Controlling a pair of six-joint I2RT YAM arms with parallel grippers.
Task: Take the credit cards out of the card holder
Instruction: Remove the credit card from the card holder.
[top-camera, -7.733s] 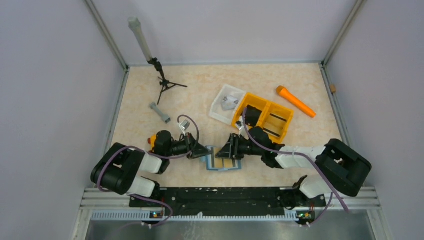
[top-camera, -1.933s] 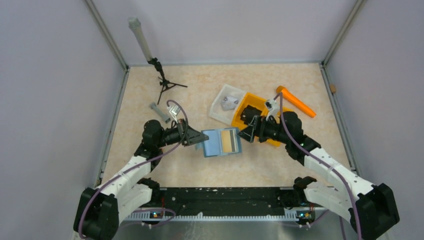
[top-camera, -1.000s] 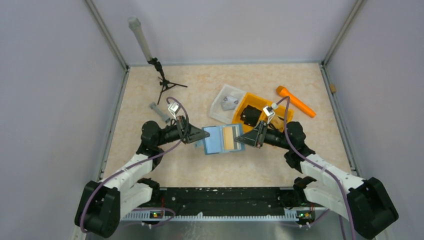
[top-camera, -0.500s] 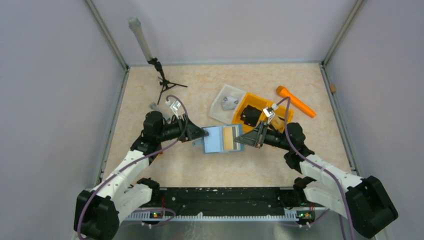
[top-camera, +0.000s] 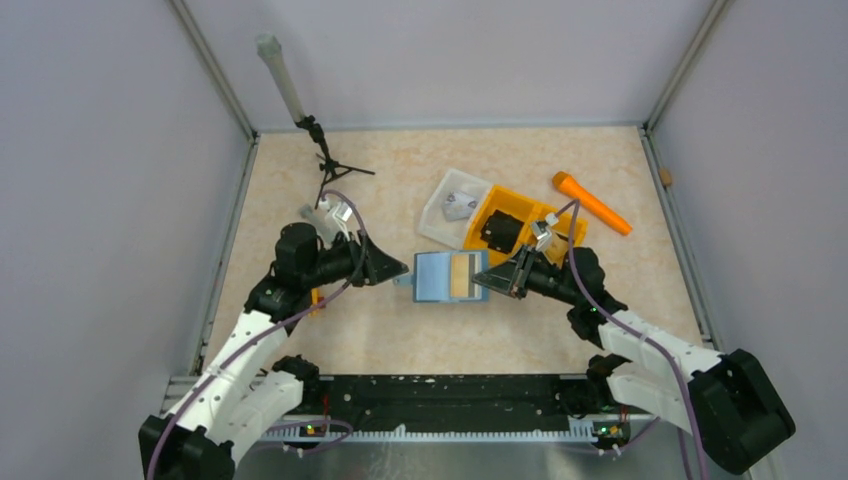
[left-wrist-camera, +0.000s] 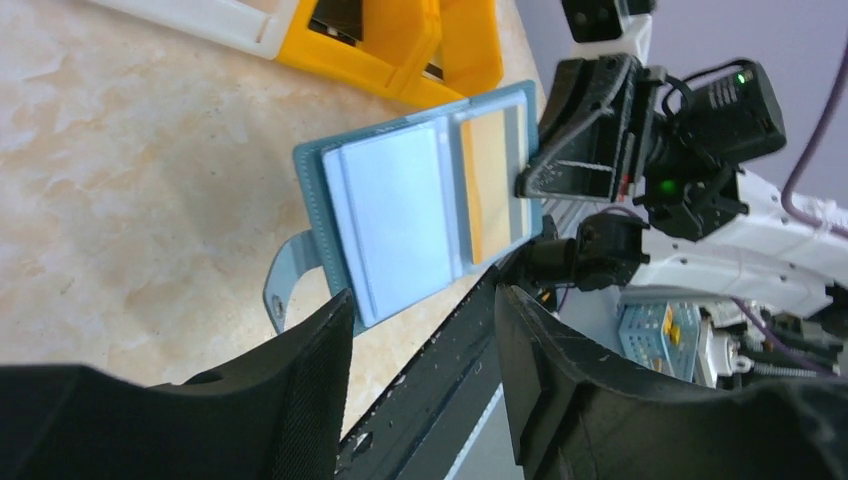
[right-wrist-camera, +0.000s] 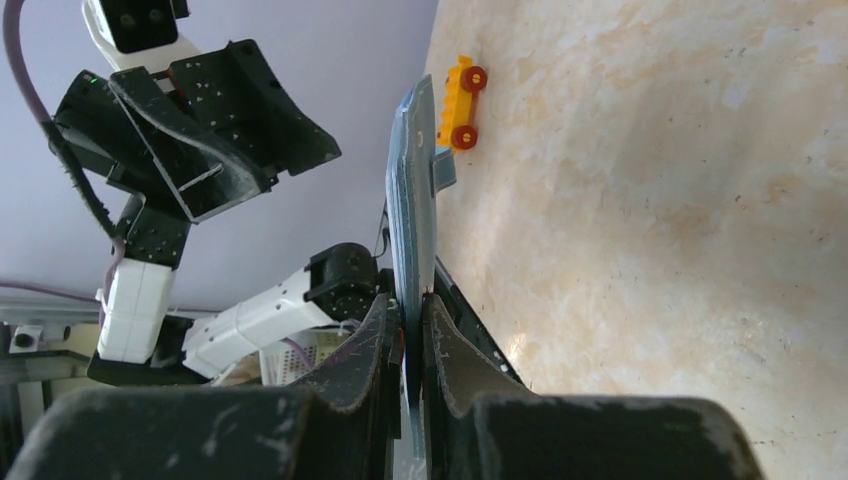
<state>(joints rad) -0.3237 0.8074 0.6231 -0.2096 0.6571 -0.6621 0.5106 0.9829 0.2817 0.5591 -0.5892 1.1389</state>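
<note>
The card holder (top-camera: 447, 277) is open, teal outside and light blue inside, and held above the table. A tan-orange credit card (top-camera: 460, 276) shows in a pocket of its right half. My right gripper (top-camera: 487, 280) is shut on the holder's right edge. In the right wrist view the holder (right-wrist-camera: 410, 200) stands edge-on between the closed fingers of that gripper (right-wrist-camera: 410, 300). My left gripper (top-camera: 398, 270) is open, just left of the holder and apart from it. The left wrist view shows the holder (left-wrist-camera: 400, 220) and card (left-wrist-camera: 490, 180) beyond the left gripper (left-wrist-camera: 425, 300).
Behind the holder are an orange divided bin (top-camera: 545, 225) and a white tray (top-camera: 440, 215). An orange cylinder (top-camera: 592, 203) lies at the back right and a black tripod (top-camera: 325, 165) at the back left. A small yellow toy car (right-wrist-camera: 462, 88) sits under the left arm.
My left gripper let go of the holder's left edge, opened and drew back to the left. My right gripper closed on the right edge and now holds the holder alone.
</note>
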